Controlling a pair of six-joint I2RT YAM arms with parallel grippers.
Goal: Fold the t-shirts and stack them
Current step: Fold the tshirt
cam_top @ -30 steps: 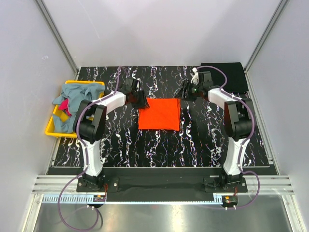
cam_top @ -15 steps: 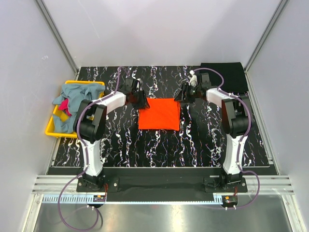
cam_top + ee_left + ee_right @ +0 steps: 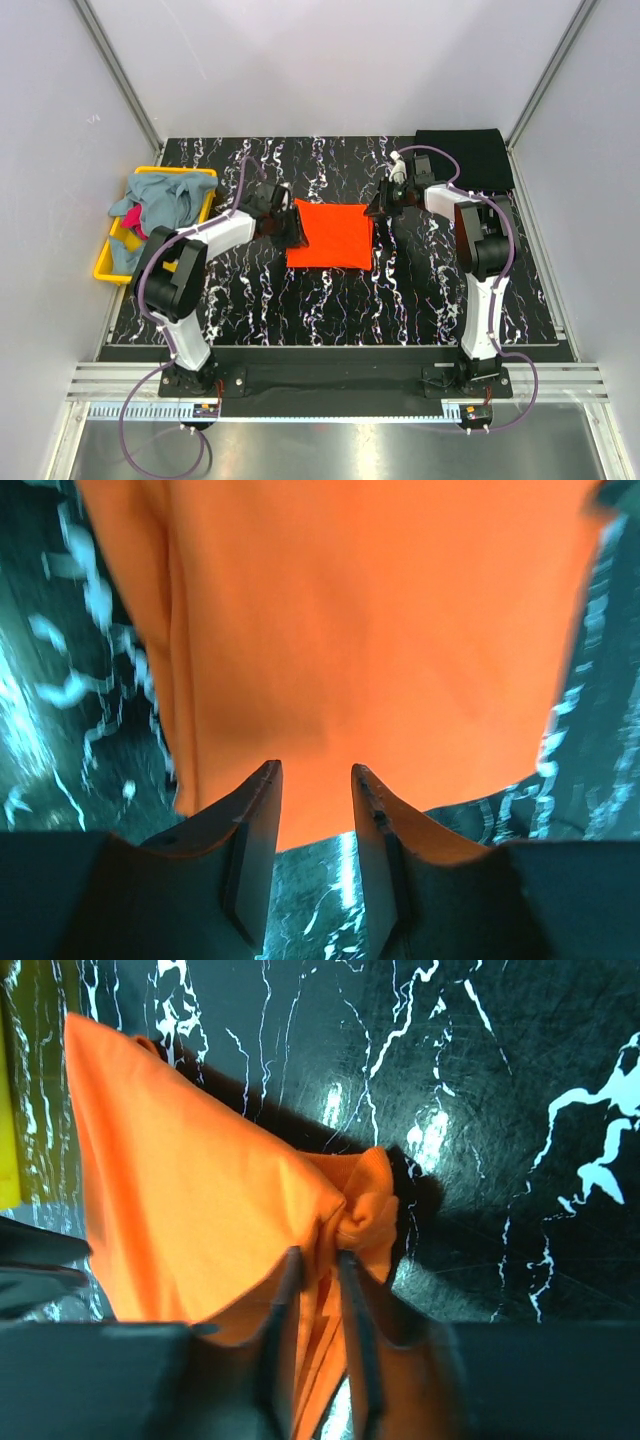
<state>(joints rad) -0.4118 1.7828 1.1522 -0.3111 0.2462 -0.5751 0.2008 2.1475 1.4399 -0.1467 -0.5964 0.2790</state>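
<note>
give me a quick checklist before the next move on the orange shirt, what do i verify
1. Right gripper holds the orange t-shirt: ok, jaws pinched on a bunched corner.
2. Left gripper holds it too: not ok, jaws apart, the cloth's edge only at its fingertips.
3. All layers caught in the right pinch: cannot tell.
4. Rest of the shirt lies flat and square: ok.
5. Black t-shirt lies apart from the orange one: ok.
</note>
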